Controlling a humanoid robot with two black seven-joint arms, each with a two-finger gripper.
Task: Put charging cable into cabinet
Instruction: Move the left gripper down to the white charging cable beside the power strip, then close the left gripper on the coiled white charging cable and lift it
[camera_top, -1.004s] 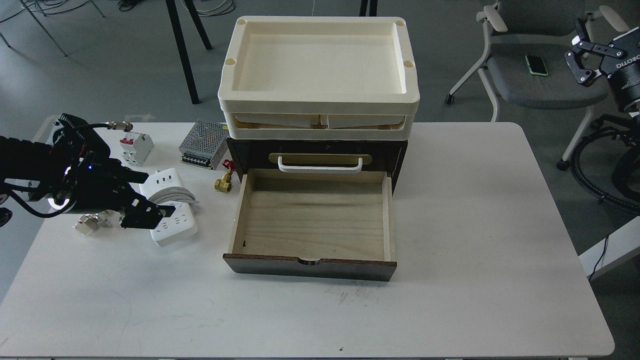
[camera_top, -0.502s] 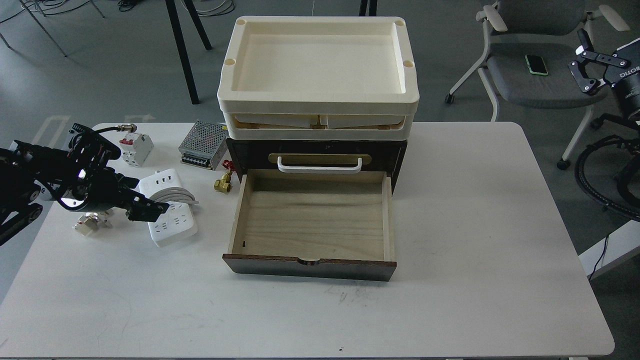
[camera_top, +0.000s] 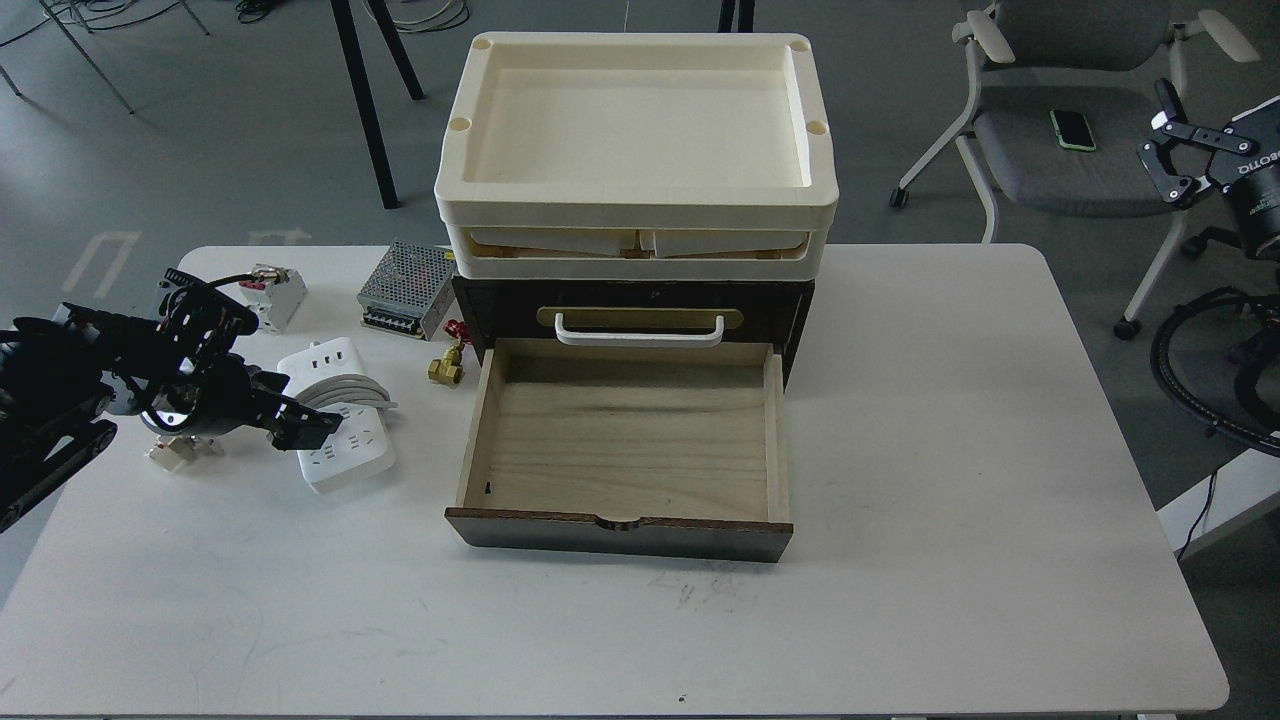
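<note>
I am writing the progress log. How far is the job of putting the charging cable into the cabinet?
Done: the cabinet has its lower drawer pulled out, with nothing in it. In hand: the left gripper is at the charging cable, which lies on the table left of the drawer, not lifted. Left: grasp it, carry it into the drawer. The right gripper is off to the side, above the floor.

Upside-down letters "BOTIQ" on the right arm (camera_top: 1262, 185)

Beyond the white rounded table (camera_top: 950, 420), grey floor (camera_top: 200, 150) carries black metal legs (camera_top: 360, 100) at far-left and a grey wheeled office chair (camera_top: 1080, 140) at far-right.
</note>
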